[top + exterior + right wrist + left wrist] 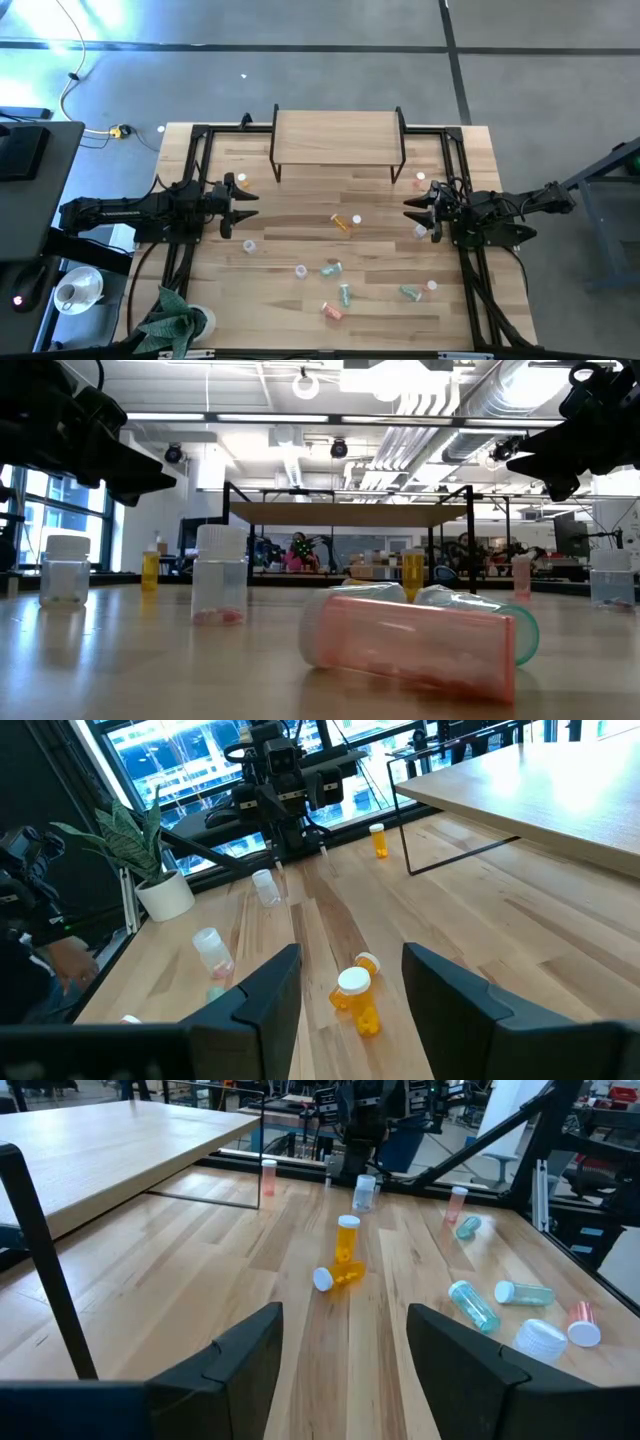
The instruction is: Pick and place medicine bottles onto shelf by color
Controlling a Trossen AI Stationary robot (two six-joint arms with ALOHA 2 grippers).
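The shelf [338, 135], a light wood top on thin black legs, stands at the table's far middle. Small white-capped medicine bottles lie scattered on the tabletop. Two orange ones [343, 221] sit in the middle, one upright [347, 1240] and one on its side [335, 1277]. Green ones [331, 268], pink ones [331, 311] and clear ones [248, 245] lie nearer the front. My left gripper [248, 208] hovers open at the left side and my right gripper [407, 209] hovers open at the right. They point toward each other, with nothing between their fingers.
An upright orange bottle [241, 181] stands near the shelf's left legs and a pink one [420, 181] near its right legs. A clear bottle [420, 231] sits beside my right gripper. Black frame rails [190, 170] run along both table sides. A potted plant [175, 318] stands at the near left corner.
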